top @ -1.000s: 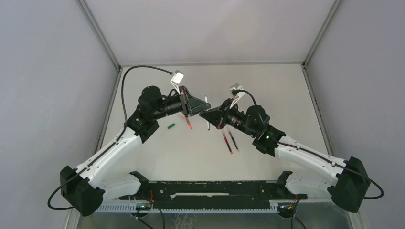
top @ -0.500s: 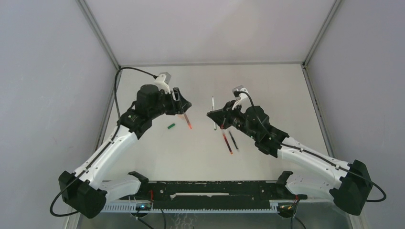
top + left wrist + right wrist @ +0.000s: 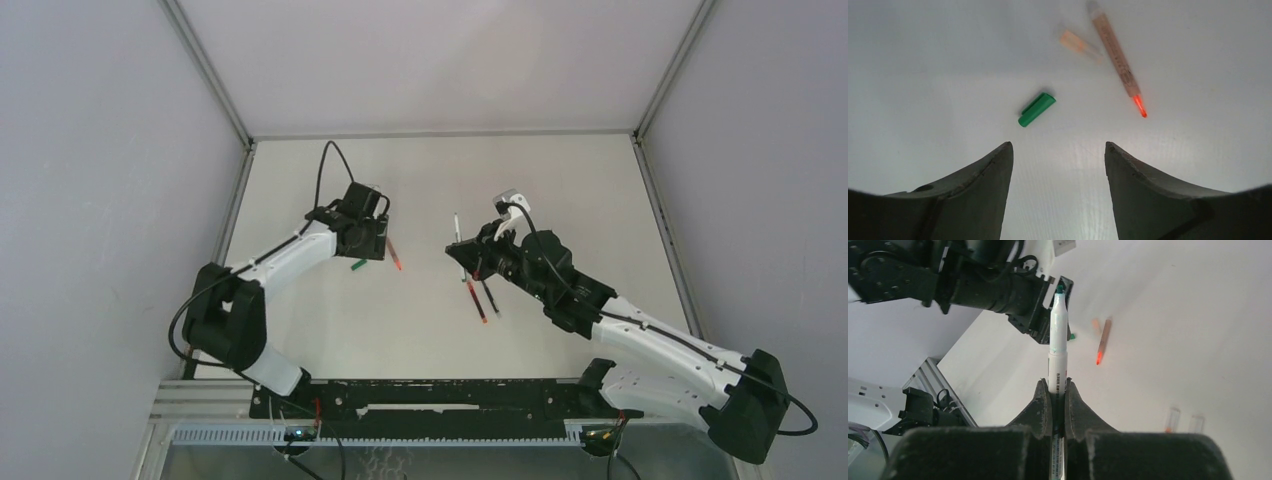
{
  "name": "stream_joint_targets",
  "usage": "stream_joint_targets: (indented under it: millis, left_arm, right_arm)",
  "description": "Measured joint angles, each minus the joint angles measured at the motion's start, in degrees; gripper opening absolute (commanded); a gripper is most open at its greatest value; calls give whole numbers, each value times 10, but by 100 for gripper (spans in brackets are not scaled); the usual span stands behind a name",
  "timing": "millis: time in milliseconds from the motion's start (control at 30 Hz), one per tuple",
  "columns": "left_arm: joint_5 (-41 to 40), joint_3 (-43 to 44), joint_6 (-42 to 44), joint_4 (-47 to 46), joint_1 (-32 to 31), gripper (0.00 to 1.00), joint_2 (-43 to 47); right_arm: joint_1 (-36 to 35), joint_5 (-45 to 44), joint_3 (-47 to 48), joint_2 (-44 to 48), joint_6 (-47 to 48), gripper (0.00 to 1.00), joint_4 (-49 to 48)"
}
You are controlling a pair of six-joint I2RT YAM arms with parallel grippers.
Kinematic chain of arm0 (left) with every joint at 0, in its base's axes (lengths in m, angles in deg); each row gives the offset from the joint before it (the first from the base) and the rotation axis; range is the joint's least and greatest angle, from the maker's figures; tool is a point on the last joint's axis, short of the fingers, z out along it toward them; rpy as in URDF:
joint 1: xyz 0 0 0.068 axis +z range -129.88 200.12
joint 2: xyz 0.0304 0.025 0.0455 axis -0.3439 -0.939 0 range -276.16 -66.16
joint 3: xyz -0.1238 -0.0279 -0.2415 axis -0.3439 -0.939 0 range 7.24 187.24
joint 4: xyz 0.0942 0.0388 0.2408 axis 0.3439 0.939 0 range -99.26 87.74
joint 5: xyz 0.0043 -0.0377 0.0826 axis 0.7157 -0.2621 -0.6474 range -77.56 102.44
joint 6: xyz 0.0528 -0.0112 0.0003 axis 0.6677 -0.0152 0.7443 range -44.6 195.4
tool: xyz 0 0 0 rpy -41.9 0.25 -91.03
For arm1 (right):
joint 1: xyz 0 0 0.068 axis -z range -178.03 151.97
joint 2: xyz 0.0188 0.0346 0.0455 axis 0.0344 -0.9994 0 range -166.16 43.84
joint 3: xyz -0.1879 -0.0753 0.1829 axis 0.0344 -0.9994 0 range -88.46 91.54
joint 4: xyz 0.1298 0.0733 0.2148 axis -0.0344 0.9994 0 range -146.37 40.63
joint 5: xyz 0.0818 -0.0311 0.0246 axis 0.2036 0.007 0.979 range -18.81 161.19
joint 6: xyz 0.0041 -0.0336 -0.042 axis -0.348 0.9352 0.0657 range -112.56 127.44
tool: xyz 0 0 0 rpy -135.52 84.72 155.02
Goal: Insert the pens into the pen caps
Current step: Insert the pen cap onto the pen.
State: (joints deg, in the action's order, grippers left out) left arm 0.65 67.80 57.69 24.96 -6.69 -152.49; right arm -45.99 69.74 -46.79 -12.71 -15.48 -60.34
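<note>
My right jaws are clamped on the white barrel of the green pen (image 3: pixel 1058 340), whose bare green tip points away from me, above the table (image 3: pixel 1198 315). My left jaws stand apart and hold nothing. Just beyond them on the table lies the short green cap (image 3: pixel 1036 109). Farther out lie an uncapped red pen (image 3: pixel 1115 60) and a blurred reddish cap (image 3: pixel 1079 44).
</note>
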Motion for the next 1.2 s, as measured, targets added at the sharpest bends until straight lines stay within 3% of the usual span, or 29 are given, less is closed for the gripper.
stream_joint_targets:
  millis: [233, 633, 800, 1200]
  left_arm:
    - [-37, 48, 35, 14, 2, 69, -95]
    - [-31, 63, 58, 16, 21, 62, -171]
    - [-25, 71, 57, 17, 29, 48, -189]
    - [-11, 80, 30, 20, 31, 31, -200]
  right_arm:
    - [8, 0, -4, 22, 14, 0, 19]
    - [19, 20, -4, 30, 25, 0, 38]
    - [22, 27, -4, 30, 25, 0, 38]
    - [23, 33, -4, 30, 25, 0, 38]
